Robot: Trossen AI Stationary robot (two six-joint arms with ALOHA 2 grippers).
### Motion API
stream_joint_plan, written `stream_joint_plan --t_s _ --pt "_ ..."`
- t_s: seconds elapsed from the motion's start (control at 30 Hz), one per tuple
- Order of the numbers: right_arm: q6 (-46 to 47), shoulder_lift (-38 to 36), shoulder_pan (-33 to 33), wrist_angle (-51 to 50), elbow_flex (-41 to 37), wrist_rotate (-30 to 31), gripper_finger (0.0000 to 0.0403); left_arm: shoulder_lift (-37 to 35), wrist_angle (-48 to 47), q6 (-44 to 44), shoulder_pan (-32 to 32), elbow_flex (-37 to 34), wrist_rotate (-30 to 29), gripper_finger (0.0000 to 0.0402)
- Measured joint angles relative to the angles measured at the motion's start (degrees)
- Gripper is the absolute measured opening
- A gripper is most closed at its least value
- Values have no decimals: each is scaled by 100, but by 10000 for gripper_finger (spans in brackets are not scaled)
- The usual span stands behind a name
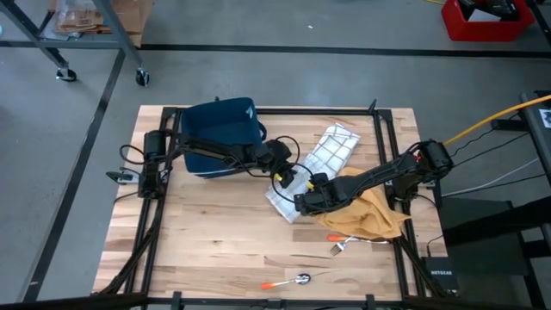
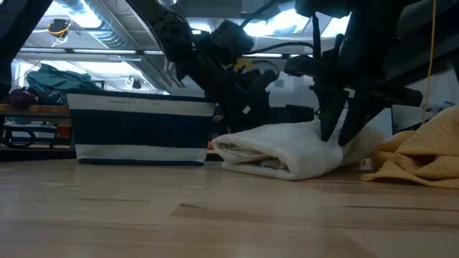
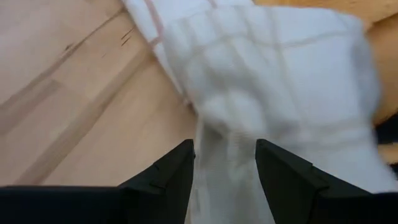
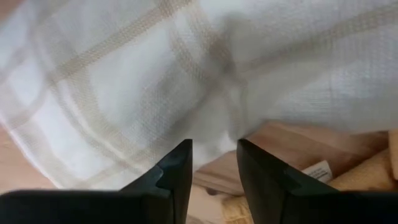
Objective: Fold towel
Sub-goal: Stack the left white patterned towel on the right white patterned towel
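Wooden desk [image 1: 215, 250] w/ black frame round the edges carries everything. Biggest item: navy fabric basket [image 1: 222, 138] w/ white band, at the back-left of the desk; most of its inside shows plain blue from above, though the left arm's links cross its front part, and the low view shows only its side wall. Next, the white checked towel [image 1: 331, 155], about mid-desk, lying diagonally from back-right toward the centre; low view shows it bunched into a rolled, doubled-over heap [image 2: 280, 154] flat on the wood, right of the basket and apart from it. Mustard-yellow cloth [image 1: 370, 211] sits crumpled just right of the towel, touching or overlapping its edge, w/ a small white label visible in the right wrist view. Left gripper [image 1: 284, 172] reaches over from the basket side and is above the towel's near end; its fingers [image 3: 168, 180] are spread w/ white fabric between them, but whether they pinch it can't be told. Right gripper [image 1: 310, 200] is at the towel's front edge beside the yellow cloth; fingers [image 4: 177, 177] slightly apart, tips at the towel's hem, nothing clearly clamped. Smallest: an orange-handled utensil [image 1: 288, 281] and another small orange item [image 1: 337, 248] near the front of the desk, well apart from the towel.
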Motion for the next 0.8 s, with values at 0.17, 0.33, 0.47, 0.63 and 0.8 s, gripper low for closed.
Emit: stream_joint_plan --t_s 0.17,0.33,0.47,0.63,0.8 --pt "2 0 0 6 0 4 127 329 106 -67 84 0 392 164" --pt "1 2 0 -65 1 187 127 583 296 -74 31 5 713 164" --pt "-3 0 0 -125 -133 434 127 662 396 40 -48 13 737 164" --pt "-5 2 2 113 -549 451 100 674 434 717 -77 11 758 153" --pt "-214 2 2 701 -828 555 20 688 688 1044 -130 -2 767 89"
